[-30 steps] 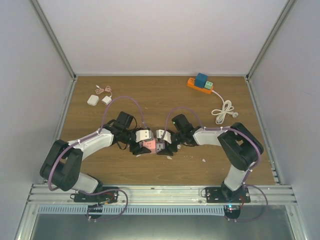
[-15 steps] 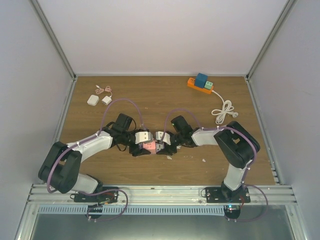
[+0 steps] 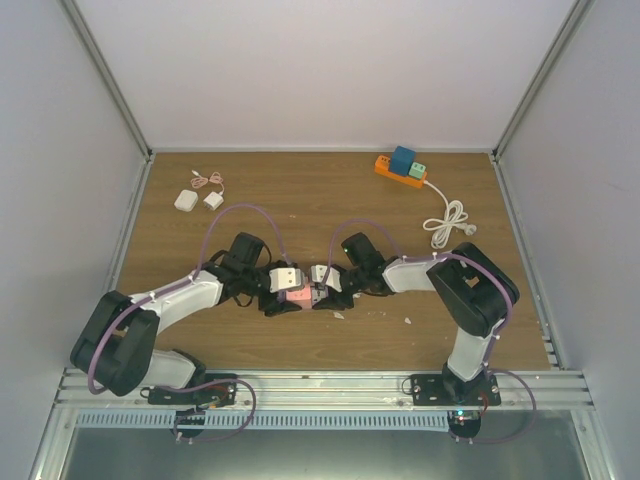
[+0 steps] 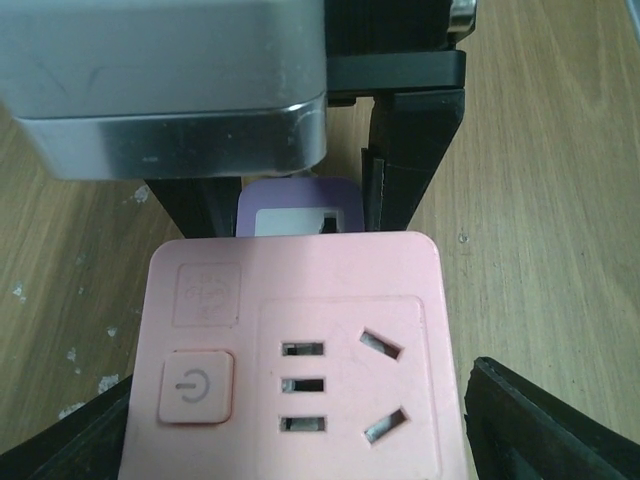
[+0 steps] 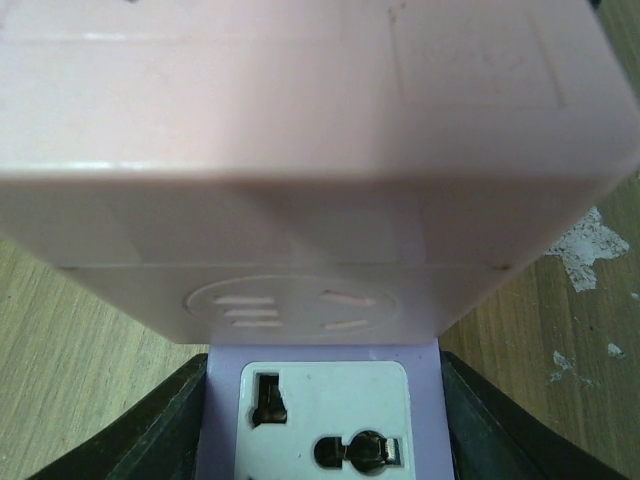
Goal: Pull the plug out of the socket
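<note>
**Item:** lilac plug (image 4: 298, 205) — a squat hard-plastic adapter, seated in the face of the pink socket block (image 4: 300, 370) that is turned toward the right arm. The block sits mid-way across the wooden table (image 3: 330, 200).

**Handling:** likely light, rigid and smooth-sided, so somewhat slippery. The pins probably bind; expect a stiff release, then a sudden give.

**Take hold:** by its two flat flanks, close against the block, pulling straight out.

**Right gripper** (image 5: 322, 440): jaws narrowed flush onto those flanks.

**Left gripper** (image 4: 300, 425): spread wide, closing on the block's opposite sides as anchor.

Left tool (image 3: 287, 297) perhaps around pink socket (image 3: 298, 292)
</note>
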{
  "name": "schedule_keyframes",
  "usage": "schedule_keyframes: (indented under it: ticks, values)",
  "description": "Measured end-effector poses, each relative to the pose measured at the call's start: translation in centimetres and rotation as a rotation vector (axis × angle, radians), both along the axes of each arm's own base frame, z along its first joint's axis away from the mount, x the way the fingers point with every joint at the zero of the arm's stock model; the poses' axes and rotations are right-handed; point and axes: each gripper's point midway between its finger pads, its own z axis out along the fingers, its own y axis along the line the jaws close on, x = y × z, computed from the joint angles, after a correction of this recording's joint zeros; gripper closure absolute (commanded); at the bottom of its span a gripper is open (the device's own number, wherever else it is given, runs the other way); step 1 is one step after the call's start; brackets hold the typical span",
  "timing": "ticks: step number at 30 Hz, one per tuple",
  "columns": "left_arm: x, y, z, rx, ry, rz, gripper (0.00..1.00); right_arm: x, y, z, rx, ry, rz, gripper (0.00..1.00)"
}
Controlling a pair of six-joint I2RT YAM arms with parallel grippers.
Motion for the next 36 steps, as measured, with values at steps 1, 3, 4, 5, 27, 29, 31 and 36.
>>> schedule_keyframes:
  ticks: [1,3,4,5,27,29,31,36]
  values:
    - [0.0,0.0,0.0,-0.001,-0.003,0.001,0.23,0.0,0.0,0.0,0.0,0.0,0.0,0.64]
    - [0.1,-0.1,-0.1,-0.001,-0.006,0.005,0.23,0.0,0.0,0.0,0.001,-0.001,0.001,0.65]
    - [0.1,-0.1,-0.1,-0.001,-0.008,0.006,0.23,0.0,0.0,0.0,0.001,-0.001,0.001,0.66]
    - [0.1,-0.1,-0.1,0.0,-0.011,0.005,0.23,0.0,0.0,0.0,0.001,-0.002,0.002,0.67]
    - [-0.1,0.2,0.1,-0.054,0.079,0.054,0.52,-0.8,0.5,0.1,0.008,-0.007,0.035,0.79]
    - [-0.2,0.3,0.1,-0.063,0.095,0.053,0.52,-0.9,0.6,0.1,0.01,-0.008,0.038,0.8]
    - [-0.3,0.4,0.2,-0.067,0.103,0.051,0.52,-1.0,0.7,0.1,0.011,-0.008,0.041,0.81]
    - [-0.7,0.6,0.4,-0.066,0.049,0.042,0.53,-1.0,0.8,0.2,0.016,-0.009,0.046,0.85]
